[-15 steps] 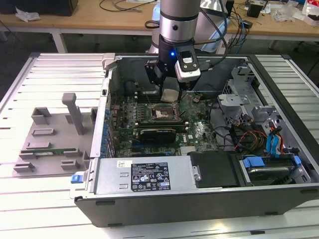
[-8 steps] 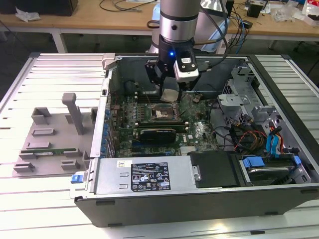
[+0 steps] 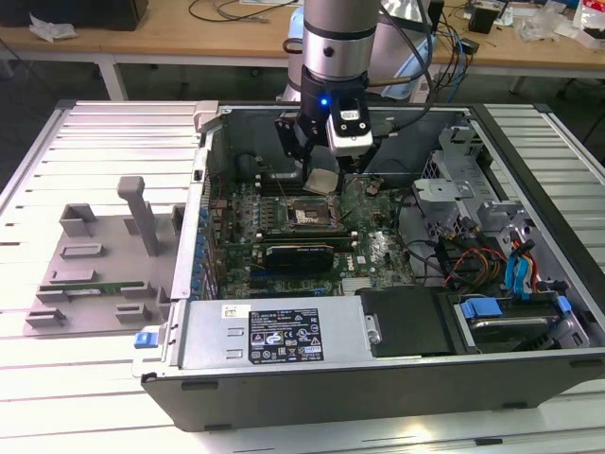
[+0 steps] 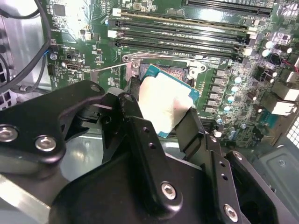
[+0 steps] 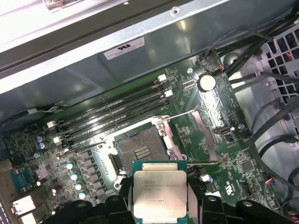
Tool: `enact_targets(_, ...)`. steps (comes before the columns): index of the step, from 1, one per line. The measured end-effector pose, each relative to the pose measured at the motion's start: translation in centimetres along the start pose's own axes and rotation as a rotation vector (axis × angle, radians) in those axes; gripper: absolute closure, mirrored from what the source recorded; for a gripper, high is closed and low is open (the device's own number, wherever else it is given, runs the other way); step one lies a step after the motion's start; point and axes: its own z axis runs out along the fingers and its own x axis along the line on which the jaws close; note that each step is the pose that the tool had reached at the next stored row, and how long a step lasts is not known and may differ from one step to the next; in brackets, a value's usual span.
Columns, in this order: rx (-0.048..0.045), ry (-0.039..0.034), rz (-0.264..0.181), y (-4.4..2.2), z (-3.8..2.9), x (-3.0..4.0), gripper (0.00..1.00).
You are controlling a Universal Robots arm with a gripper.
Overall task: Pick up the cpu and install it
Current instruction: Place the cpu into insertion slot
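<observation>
Tool w/ cpu, socket partly hidden

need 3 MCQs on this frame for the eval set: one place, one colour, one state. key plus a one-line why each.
1. State of the socket?
A. open and empty
B. clamped shut over a chip
C. under a heatsink

2. Where is the cpu?
A. seated in the socket
B. in the end effector, above the motherboard
C. lying flat on the motherboard

3. Colour of the cpu's top?
A. red
B. black
C. silver-grey

Key:
1 A: the first wrist view shows the socket's contacts bare, with no chip in it.
2 B: the end effector clamps two sides of the cpu, and the exterior view shows it held clear of the motherboard.
3 C: the metal lid reads silver-grey in the first wrist view.
</observation>
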Motion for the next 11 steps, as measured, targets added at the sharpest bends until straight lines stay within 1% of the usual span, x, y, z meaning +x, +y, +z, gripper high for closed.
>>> enact_targets(9,0.001,-0.0003,0.051,0.0,0.0,0.0,0.45)
enact_targets(11,0.0016,-0.0005,0.077,0.0,0.0,0.0,0.45)
